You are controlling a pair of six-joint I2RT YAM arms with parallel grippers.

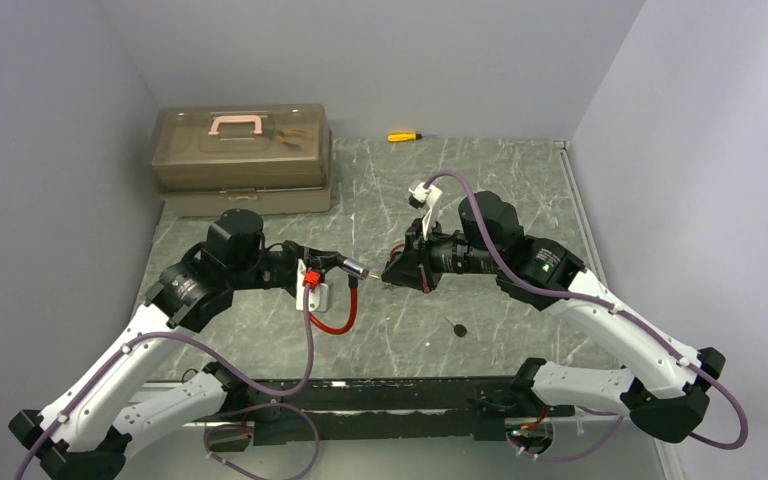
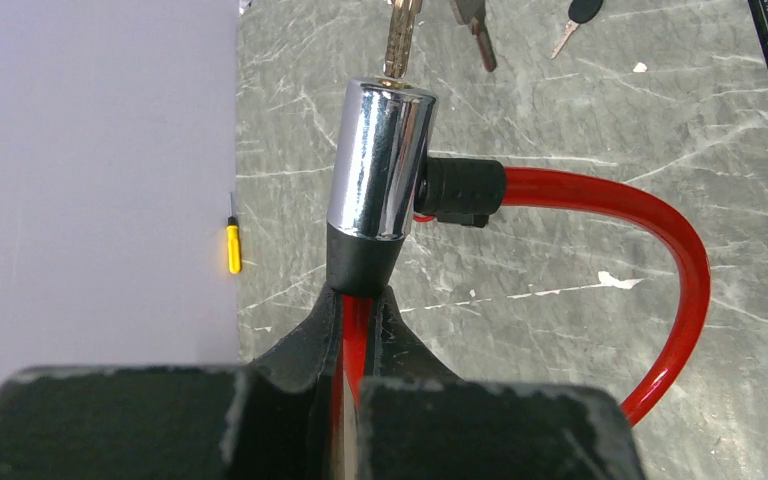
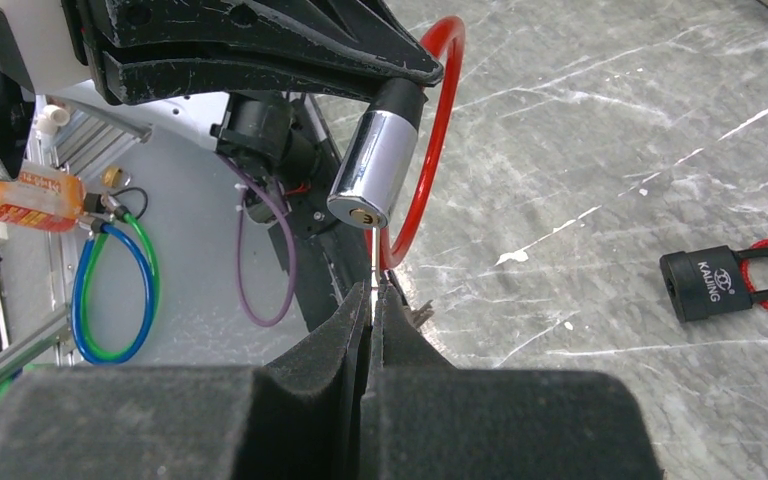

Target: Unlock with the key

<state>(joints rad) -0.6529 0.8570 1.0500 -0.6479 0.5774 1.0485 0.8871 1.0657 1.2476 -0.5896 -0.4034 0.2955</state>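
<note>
My left gripper [image 1: 332, 266] is shut on the red cable [image 2: 660, 230] just behind the black collar of a chrome lock cylinder [image 2: 380, 160], held above the table; its fingertips [image 2: 360, 300] pinch the cable. My right gripper [image 1: 392, 272] faces it, shut on a metal key [image 2: 400, 35]. The key's thin blade [image 3: 372, 265] runs from my right gripper [image 3: 372, 292] to the cylinder's end face [image 3: 363, 215]. Its tip meets the face at the keyhole; how deep it sits I cannot tell.
A black padlock [image 3: 712, 283] with a red cord lies on the marble table. A black-headed key [image 1: 457, 327] lies near the right arm. A brown toolbox [image 1: 243, 158] stands back left, and a yellow screwdriver [image 1: 404, 137] lies by the back wall.
</note>
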